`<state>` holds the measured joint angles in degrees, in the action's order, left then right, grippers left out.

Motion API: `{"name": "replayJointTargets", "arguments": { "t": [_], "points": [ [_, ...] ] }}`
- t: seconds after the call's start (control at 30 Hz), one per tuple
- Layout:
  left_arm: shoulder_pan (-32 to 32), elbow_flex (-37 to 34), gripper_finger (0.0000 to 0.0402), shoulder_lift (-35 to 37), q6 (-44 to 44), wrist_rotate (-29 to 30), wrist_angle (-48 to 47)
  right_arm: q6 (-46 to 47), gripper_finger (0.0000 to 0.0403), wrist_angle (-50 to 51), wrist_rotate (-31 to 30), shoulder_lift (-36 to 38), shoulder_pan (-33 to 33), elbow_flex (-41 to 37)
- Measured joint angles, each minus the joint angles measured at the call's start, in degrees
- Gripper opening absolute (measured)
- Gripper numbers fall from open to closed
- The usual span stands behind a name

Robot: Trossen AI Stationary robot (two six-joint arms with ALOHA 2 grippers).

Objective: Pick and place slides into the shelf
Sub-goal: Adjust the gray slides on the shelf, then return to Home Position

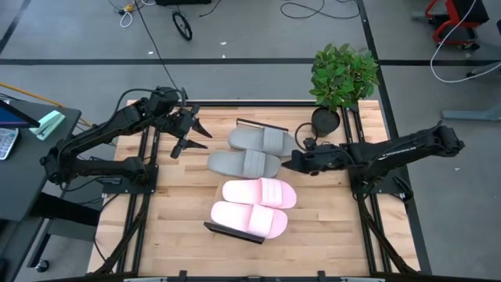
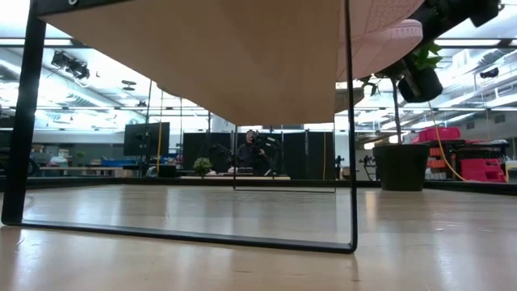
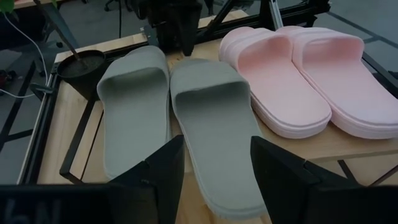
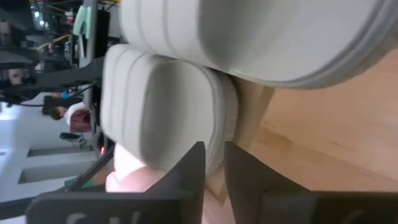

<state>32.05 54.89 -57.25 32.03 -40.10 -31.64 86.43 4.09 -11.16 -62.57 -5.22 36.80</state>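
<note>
Four slides lie side by side on the shelf (image 1: 232, 233), soles down on its plank top: two grey slides (image 1: 262, 139) (image 1: 244, 164) toward the far edge and two pink slides (image 1: 260, 192) (image 1: 249, 220) toward the near edge. My right gripper (image 1: 288, 163) is slightly open and stands level at the right end of the grey slide beside the pink pair. My left gripper (image 1: 192, 135) hovers open to the left of the grey slides (image 3: 134, 106) (image 3: 214, 130), apart from them. In the low view the shelf's underside (image 2: 242, 56) and a pink slide's overhanging edge (image 2: 388, 36) show. My right gripper comes level from the table's right, its slightly parted fingertips (image 4: 196, 163) at the rounded right end (image 4: 165, 106) of the grey slide next to the pink pair. The tips are close to that end wall. The slide lies flat on the shelf top.
A potted plant (image 1: 342, 74) with a black pot (image 1: 325, 121) stands at the table's far right, just behind my right arm. Black frame rails run along both table sides (image 1: 145, 196). Bare wood shows near the near edge (image 1: 180, 251).
</note>
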Motion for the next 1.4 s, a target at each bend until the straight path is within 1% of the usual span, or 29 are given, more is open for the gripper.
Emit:
{"name": "replayJointTargets", "arguments": {
  "t": [0.13,0.33,0.47,0.53,0.6,0.7,0.73,0.83,0.9,1.1,1.17,1.23,1.27,1.4],
  "points": [
    [0.0,0.0,0.0184,-0.1,0.1,0.0,0.0,-0.6,0.0077,1.5,-0.5,2.6,-1.0,0.0],
    [0.0,0.0,0.0175,-0.1,0.4,0.0,-1.2,-1.2,0.0077,2.6,-0.7,4.8,-4.3,0.0],
    [0.0,0.0,0.0167,-0.1,3.3,0.0,-2.4,-4.9,0.0077,2.9,-1.0,5.8,-7.1,-0.1],
    [0.0,0.0,0.0160,-0.1,3.2,0.0,-2.4,-7.2,0.0072,2.9,-3.2,6.2,-8.4,-0.1],
    [0.0,0.0,0.0150,-0.1,2.2,-0.9,-2.6,-9.8,0.0055,3.0,-5.2,6.6,-9.4,-0.1],
    [0.0,0.0,0.0131,-0.1,-0.1,-4.1,-2.8,-16.0,0.0014,3.3,-7.8,7.8,-10.2,-0.1],
    [-0.1,0.0,0.0124,-0.1,-0.8,-4.8,-2.8,-18.5,0.0008,3.3,-8.4,8.3,-10.4,-0.1],
    [-0.5,0.0,0.0100,-0.1,-3.1,-5.0,-2.8,-25.0,0.0011,3.3,-9.1,9.6,-10.9,-0.1],
    [-1.0,0.0,0.0080,-0.1,-4.3,-5.0,-2.7,-28.8,0.0006,4.0,-9.9,10.2,-11.2,-0.1],
    [-3.3,0.0,0.0011,-0.1,-8.4,-3.3,-2.3,-36.8,0.0003,10.0,-15.5,13.1,-12.0,-0.1],
    [-4.1,-0.4,0.0007,-0.1,-10.4,-2.8,-1.0,-39.4,0.0003,11.7,-16.9,14.7,-12.0,-0.1],
    [-5.4,-3.0,0.0008,0.8,-14.2,-0.7,4.8,-42.0,0.0003,12.4,-16.9,16.6,-12.0,-0.1],
    [-5.7,-5.0,0.0008,1.7,-16.5,1.4,7.9,-43.2,0.0003,12.5,-16.8,17.5,-12.0,-0.1],
    [-6.3,-14.6,0.0004,6.8,-26.8,14.9,22.4,-46.7,0.0003,12.9,-16.9,20.9,-12.0,-0.1]
  ]
}}
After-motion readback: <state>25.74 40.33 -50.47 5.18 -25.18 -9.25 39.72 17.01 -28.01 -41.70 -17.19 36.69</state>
